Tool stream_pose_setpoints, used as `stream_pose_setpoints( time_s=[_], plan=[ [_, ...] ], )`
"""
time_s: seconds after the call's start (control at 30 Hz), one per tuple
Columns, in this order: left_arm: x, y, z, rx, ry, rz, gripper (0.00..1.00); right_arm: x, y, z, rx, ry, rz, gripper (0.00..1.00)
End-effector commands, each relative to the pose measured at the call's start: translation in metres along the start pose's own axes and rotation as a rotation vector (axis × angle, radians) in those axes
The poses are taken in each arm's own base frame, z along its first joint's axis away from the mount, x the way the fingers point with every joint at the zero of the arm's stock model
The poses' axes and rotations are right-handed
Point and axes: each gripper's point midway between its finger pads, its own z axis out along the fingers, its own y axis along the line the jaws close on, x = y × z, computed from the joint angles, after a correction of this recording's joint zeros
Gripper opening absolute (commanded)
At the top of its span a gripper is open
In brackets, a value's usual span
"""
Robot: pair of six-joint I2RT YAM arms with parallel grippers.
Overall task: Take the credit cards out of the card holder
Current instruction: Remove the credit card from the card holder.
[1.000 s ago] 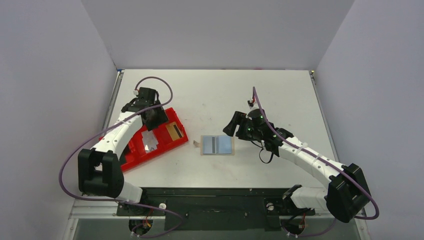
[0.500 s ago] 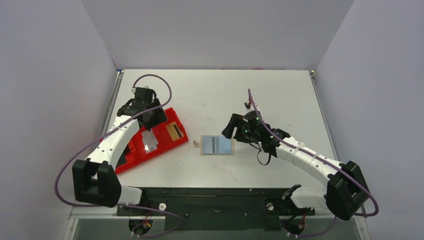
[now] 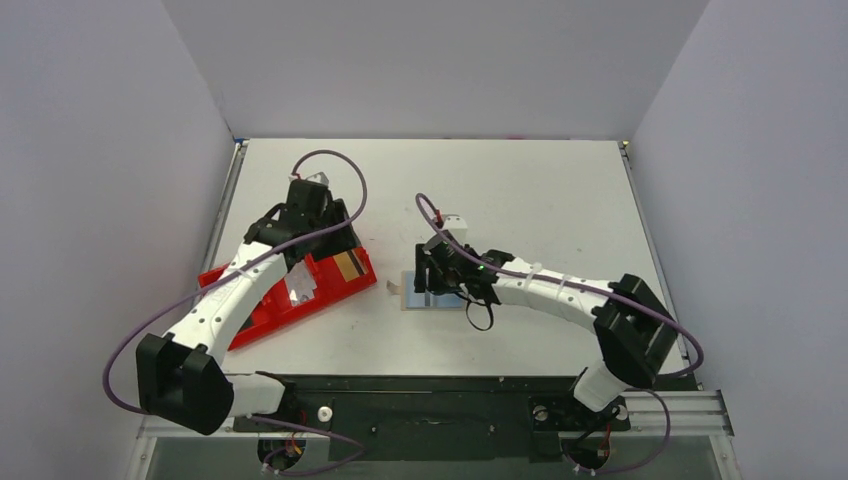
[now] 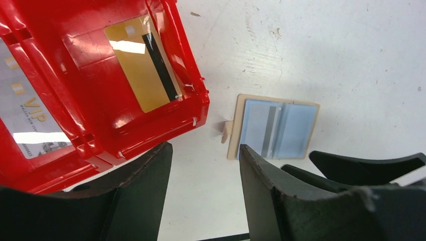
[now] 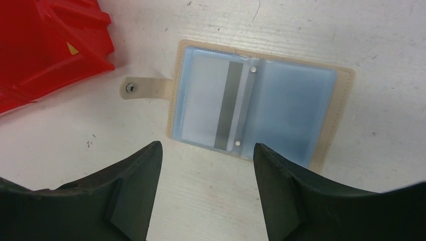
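"What do the robot's arms look like?"
"The left arm (image 3: 225, 290) and the right arm (image 3: 550, 290) are white, with black joints."
"Any strings?"
"Purple cables (image 3: 328, 152). The fingers (image 4: 135, 201) are black."

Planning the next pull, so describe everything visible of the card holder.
The card holder is a beige stitched booklet lying open flat on the white table, right of the red tray. Inside, pale blue clear sleeves meet at two studs. The tray-side sleeve holds a whitish card with a grey stripe; the other looks empty. A snap tab sticks out toward the tray. The open right claw hangs above.
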Motion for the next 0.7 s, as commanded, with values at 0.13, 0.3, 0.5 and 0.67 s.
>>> stream_pose_setpoints(
  time_s=[0.13,0.3,0.5,0.67],
  plan=[
    [-0.003,-0.012,-0.010,0.063,-0.038,-0.018,0.50,0.008,0.013,0.026,0.130,0.018,-0.119,0.61],
    [-0.002,-0.007,-0.012,0.056,-0.037,-0.012,0.50,0.015,0.010,0.038,0.187,0.032,-0.153,0.60],
    [-0.002,-0.004,-0.011,0.049,-0.039,-0.014,0.50,0.020,0.009,0.049,0.217,0.046,-0.173,0.58],
    [-0.001,-0.006,-0.009,0.062,-0.027,-0.016,0.50,0.022,0.006,0.055,0.237,0.049,-0.187,0.55]
  ],
)
